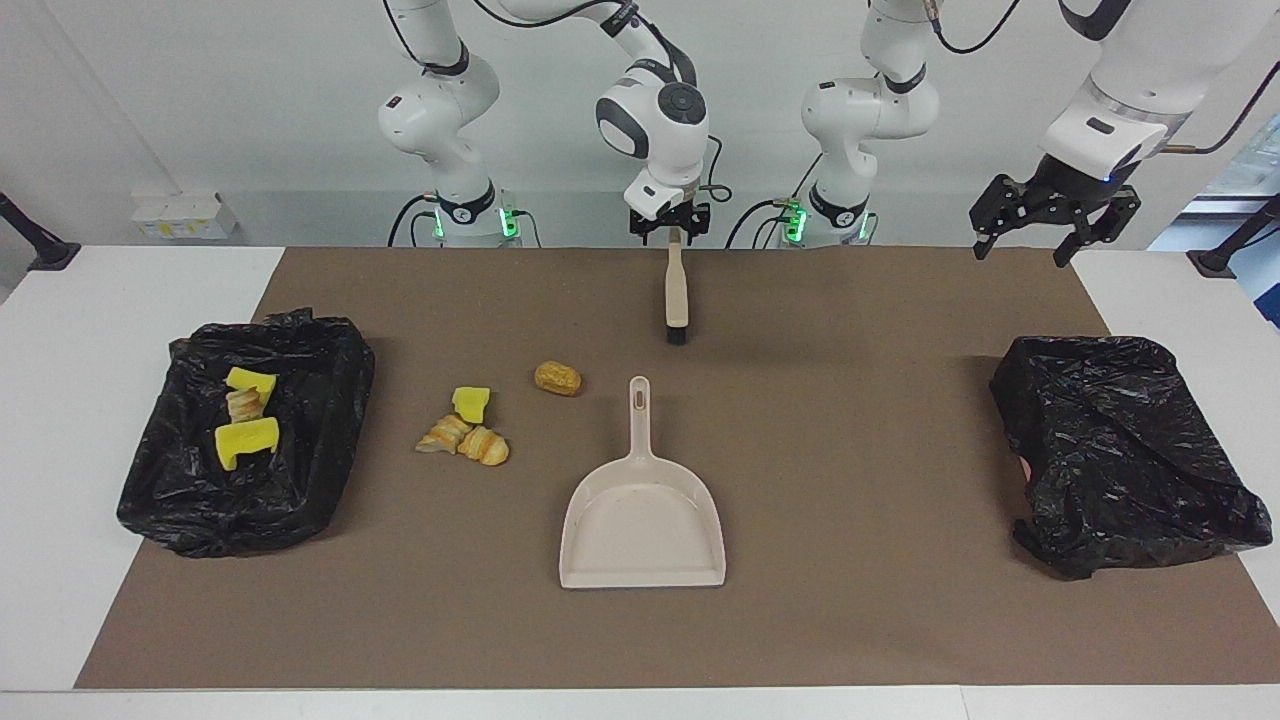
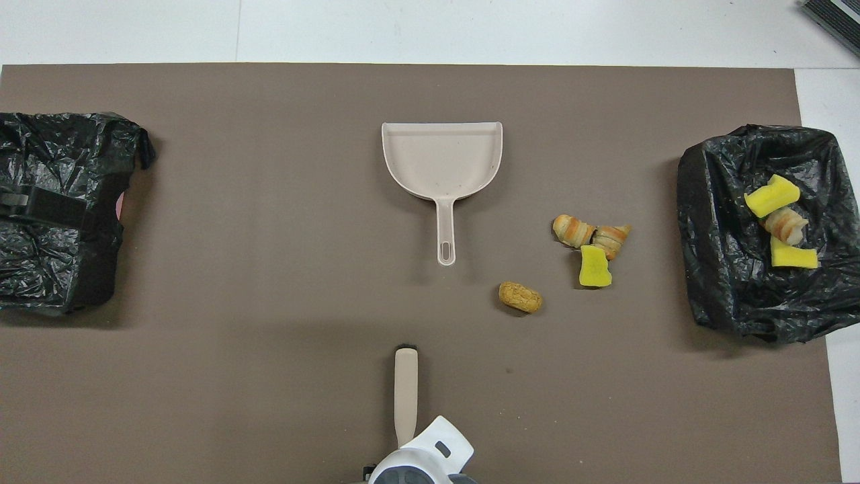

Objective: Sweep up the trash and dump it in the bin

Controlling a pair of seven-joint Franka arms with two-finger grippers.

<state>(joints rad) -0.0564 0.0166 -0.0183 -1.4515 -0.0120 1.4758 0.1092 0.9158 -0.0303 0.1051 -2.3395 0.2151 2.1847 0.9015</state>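
right end effector: over the brush handle's end; grip cannot be told; a shallow pinch could slip
left end effector: waiting, spread
trash: could scatter past the dustpan

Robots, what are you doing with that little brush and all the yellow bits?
It's a clean-up. The right gripper is at the handle end of a brush lying on the brown mat; a grip can't be made out. The left gripper waits, open, above its end of the table. Four trash pieces lie beside the empty dustpan. Three more sit in the black bin nearby.
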